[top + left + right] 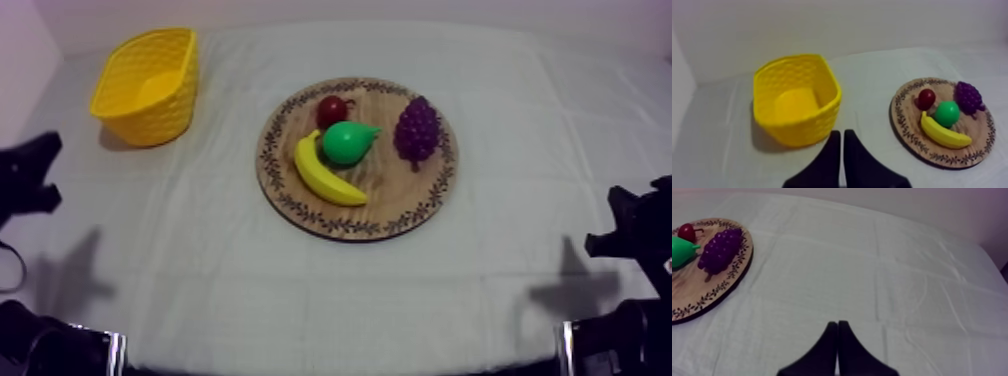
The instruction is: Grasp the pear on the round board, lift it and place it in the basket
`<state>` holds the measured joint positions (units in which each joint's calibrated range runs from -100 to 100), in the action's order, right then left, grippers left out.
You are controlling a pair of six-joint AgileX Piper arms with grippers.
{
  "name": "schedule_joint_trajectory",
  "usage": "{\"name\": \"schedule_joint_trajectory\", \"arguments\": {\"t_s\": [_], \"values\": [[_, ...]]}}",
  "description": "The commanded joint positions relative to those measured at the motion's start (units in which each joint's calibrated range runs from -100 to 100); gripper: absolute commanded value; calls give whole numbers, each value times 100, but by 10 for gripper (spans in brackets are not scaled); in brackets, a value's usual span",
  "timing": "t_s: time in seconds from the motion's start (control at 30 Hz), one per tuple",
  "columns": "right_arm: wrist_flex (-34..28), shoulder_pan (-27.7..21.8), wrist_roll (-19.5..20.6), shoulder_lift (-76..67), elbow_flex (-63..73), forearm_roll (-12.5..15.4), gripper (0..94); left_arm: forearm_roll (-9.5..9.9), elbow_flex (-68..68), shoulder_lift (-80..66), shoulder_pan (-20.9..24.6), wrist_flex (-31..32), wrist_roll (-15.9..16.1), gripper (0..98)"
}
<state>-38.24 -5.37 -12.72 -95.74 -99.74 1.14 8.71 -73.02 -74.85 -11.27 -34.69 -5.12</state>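
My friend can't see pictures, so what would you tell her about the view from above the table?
A round wooden board in the middle of the table holds a green pear, a banana, a small red fruit and purple grapes. An empty yellow basket stands apart at the far left.

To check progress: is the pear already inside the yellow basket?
No, the pear lies on the wooden board, beside the banana; the yellow basket holds nothing.
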Motion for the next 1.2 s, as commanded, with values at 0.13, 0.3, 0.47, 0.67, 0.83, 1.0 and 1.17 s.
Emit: {"name": "schedule_joint_trajectory", "arguments": {"t_s": [0.13, 0.3, 0.47, 0.67, 0.83, 1.0, 1.17], "values": [[1, 1, 0, -2, -4, 0, 3, 373, 2975, 2354, -847, -367, 60, 0], [1, 1, 3, -2, -4, 0, 3, 869, 4300, 3733, -1582, -871, -205, 1], [1, 1, 0, -2, -4, 0, 3, 788, 5566, 5146, -1905, -1367, -128, 1], [1, 1, 1, -2, -4, 0, 3, 547, 6306, 6580, -2039, -1401, 26, 1], [1, 1, 0, -2, -4, 0, 3, 285, 6296, 7510, -1993, -1160, 185, 1], [1, 1, 0, -2, -4, 0, 3, 111, 6046, 8097, -1965, -963, 223, 1], [1, 1, 0, -2, -4, 0, 3, 33, 5774, 8324, -1942, -801, 201, 1]]}}
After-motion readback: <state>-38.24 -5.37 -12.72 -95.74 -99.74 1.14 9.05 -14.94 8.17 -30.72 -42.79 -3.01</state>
